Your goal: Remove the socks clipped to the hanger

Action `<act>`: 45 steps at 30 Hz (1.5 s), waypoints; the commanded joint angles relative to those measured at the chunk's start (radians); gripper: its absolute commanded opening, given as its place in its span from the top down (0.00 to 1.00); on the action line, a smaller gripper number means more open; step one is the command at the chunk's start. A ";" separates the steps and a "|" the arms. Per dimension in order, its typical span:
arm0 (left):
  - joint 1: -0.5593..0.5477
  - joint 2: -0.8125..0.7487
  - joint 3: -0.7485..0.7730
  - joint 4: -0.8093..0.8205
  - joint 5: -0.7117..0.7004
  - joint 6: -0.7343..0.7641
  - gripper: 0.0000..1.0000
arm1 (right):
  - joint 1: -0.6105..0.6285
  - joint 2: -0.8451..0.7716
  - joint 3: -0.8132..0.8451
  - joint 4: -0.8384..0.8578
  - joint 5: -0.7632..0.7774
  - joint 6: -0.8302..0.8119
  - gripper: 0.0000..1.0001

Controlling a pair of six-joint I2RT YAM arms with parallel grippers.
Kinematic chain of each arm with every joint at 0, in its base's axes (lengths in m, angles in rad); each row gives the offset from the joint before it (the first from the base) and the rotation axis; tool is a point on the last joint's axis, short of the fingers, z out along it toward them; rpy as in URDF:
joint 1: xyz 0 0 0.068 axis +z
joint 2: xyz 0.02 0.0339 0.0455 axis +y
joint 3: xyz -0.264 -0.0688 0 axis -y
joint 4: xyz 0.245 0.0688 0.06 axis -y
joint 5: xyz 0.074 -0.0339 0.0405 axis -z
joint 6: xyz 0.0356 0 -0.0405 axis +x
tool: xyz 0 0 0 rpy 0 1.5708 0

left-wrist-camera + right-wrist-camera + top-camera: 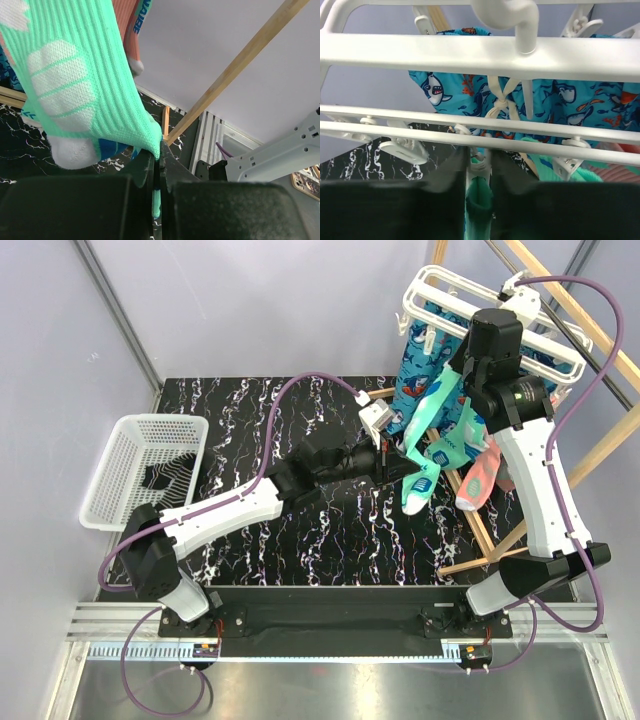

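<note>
The white hanger (440, 290) hangs at the back right and fills the top of the right wrist view (470, 52). Blue shark-print shorts (412, 370) (560, 105), a mint-green sock (420, 485) and a salmon-pink sock (480, 475) hang from its clips. My left gripper (388, 462) (160, 150) is shut on the lower edge of the mint-green sock (85, 75). My right gripper (460, 370) (480, 165) is up at the hanger's underside. It is shut on a white clip (479, 170) that holds the top of the mint-green sock (479, 200). A dark striped sock (165, 475) lies in the basket.
A white mesh basket (125, 455) stands at the table's left edge. The light wooden bar frame (560, 310) (235, 67) carries the hanger, and its legs run along the table's right side. The salmon-pink sock (127, 20) hangs just right of the mint one.
</note>
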 commanded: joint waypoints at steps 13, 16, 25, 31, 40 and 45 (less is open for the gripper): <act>-0.012 -0.069 0.009 0.036 -0.027 0.003 1.00 | -0.004 -0.026 -0.001 0.122 0.046 -0.001 1.00; -0.007 -0.101 0.003 -0.023 -0.094 0.009 1.00 | -0.004 -0.034 -0.004 0.111 0.020 0.002 0.94; 0.304 -0.355 -0.080 -0.315 -0.231 -0.115 1.00 | -0.004 -0.141 -0.105 0.085 -0.142 -0.019 0.26; 0.675 -0.454 0.020 -0.608 -0.302 -0.047 1.00 | -0.004 -0.288 -0.269 0.079 -0.319 -0.022 0.00; 1.151 -0.412 -0.012 -0.731 -0.255 -0.078 1.00 | -0.002 -0.461 -0.461 0.071 -0.555 -0.008 0.00; 1.278 -0.359 -0.068 -0.668 -0.269 -0.165 0.94 | -0.004 -0.530 -0.499 0.050 -0.566 -0.007 0.00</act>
